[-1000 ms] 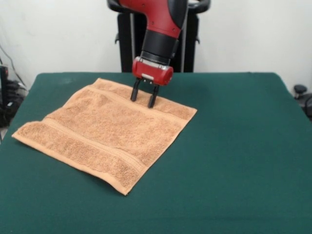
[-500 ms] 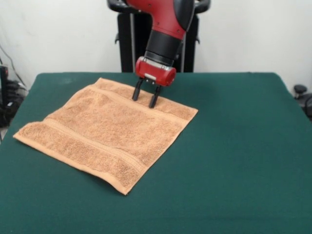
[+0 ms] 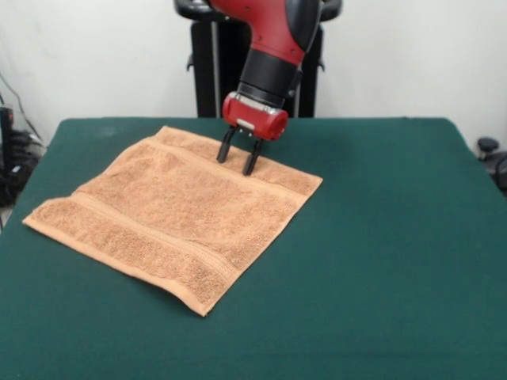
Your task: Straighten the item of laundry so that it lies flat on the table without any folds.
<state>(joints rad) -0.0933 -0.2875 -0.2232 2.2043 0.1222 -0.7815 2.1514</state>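
gripper [image 3: 238,159] fingers apart, tips on far band, edged slightly rightward since a second ago | towel [image 3: 174,210] spread on table [image 3: 380,253] left half, far corner dragged slightly outward | looks almost flat, near done

The red and black arm [image 3: 273,32] enters from the top of the frame just left of centre and slants down toward the lower left. Its black wrist cylinder [image 3: 268,79] ends in a red block with a pale plate, from which the black two-fingered pincer [image 3: 238,158] points downward, tilted slightly. The two slim fingers [image 3: 225,148] stand apart with a clear gap between their tips.
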